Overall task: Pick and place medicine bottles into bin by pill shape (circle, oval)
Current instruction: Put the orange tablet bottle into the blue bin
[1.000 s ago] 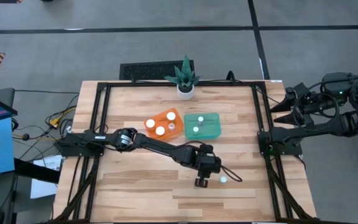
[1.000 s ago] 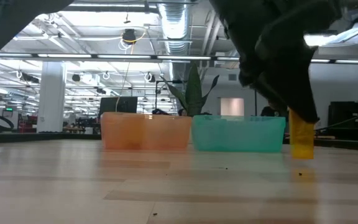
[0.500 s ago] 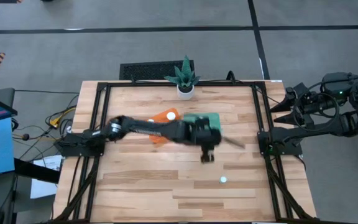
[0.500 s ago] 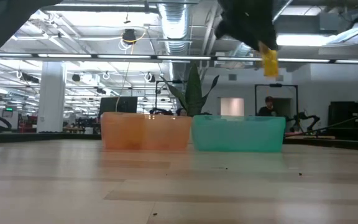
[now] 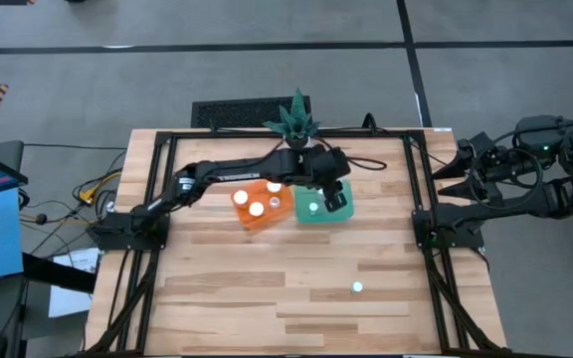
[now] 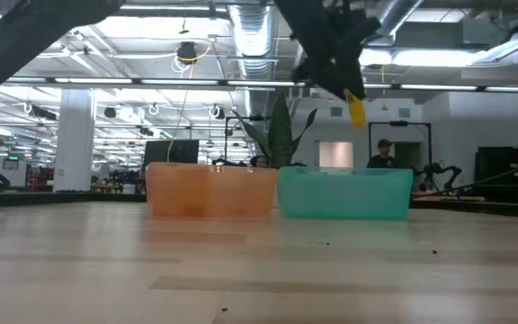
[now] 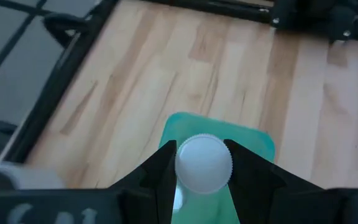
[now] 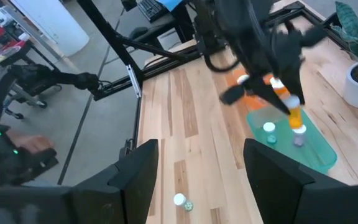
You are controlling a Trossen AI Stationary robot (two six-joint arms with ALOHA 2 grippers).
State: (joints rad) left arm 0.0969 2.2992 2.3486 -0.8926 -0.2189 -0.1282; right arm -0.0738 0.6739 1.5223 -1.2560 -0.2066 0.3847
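Observation:
My left gripper is shut on a small amber medicine bottle with a round white cap, held high over the teal bin. Two white-capped bottles stand in that bin. The orange bin beside it holds three white-capped bottles. One more bottle stands on the table toward the near right; it also shows in the right wrist view. My right gripper waits open beyond the table's right edge. My left gripper pinches the bottle at its cap end between its two fingers, one on each side of the cap. The fingers come from above, slanting down. The amber body hangs below the fingers, a little tilted, clear of the teal bin.
A white plant pot with a green plant stands at the far edge, just behind the bins. A black frame runs round the table. A person stands in the room far behind.
My left gripper has lifted the amber bottle off the table near the front right and carried it up and toward the far edge, to above the teal bin. It has stayed shut on the bottle. The other bottle on the table has stayed put.

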